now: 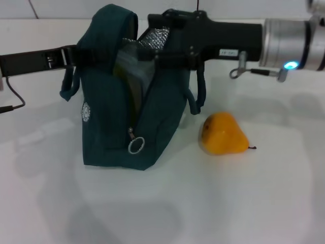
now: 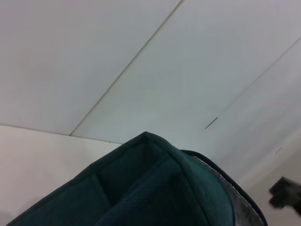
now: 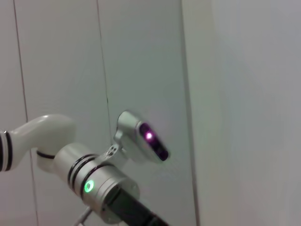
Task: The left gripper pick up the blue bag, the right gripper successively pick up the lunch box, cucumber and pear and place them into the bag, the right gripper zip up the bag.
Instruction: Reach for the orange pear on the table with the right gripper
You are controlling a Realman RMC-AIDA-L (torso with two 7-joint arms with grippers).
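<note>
Teal fabric filled the middle of the head view, where the bag [image 1: 127,117] stood open on the white counter [image 1: 244,203], the left gripper [image 1: 76,56] at its near-side handle, grip not discernible. The right gripper [image 1: 162,43] reached over the mouth, its fingers hidden. The pear [image 1: 223,134] lay on the counter just beside the bag. Only the left wrist view showed the bag's top edge up close; the right wrist view showed the left arm [image 3: 94,179] against a wall.

I count one blue bag [image 1: 119,101], one pear [image 1: 222,133] beside it on the table [image 1: 244,203], and two grippers of mine: left gripper [image 1: 76,55], right gripper [image 1: 170,38].
</note>
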